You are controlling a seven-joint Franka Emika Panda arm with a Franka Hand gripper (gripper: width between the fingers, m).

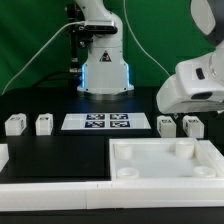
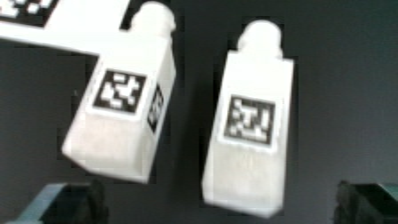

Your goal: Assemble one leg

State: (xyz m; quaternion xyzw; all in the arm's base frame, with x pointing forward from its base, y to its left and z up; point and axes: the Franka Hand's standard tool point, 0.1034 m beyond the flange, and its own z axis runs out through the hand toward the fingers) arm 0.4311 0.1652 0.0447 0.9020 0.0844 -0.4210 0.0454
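The fingers (image 2: 63,205) stand wide apart and hold nothing. Only their dark tips show in the wrist view, one on either side. Two white blocks lie between them, and that is the difficulty: the span takes in both.

The leg (image 2: 249,120) nearer the midline looks like the one meant. Its tag faces the camera and its peg points away. The neighbouring leg (image 2: 121,108) lies just beside it and slightly skewed to it, with a narrow strip of dark desk between them.

A good grasp probably calls for shifting the hand sideways, away from the neighbour. One finger could then drop into the gap and the other outside the leg. Turning the wrist would let the pads meet the long flat sides squarely. Closing from this position would likely trap both blocks or knock one askew.

Further out, a corner of the marker board (image 2: 32,22) shows past the neighbouring leg. In the exterior view the pair sits off the board's end at the exterior view's right, under the white hand. Two more legs (image 1: 44,123) stand off its other end. The large tray-like piece (image 1: 165,160) rests on the desk (image 1: 60,150) in front, near enough that the carry should be short.
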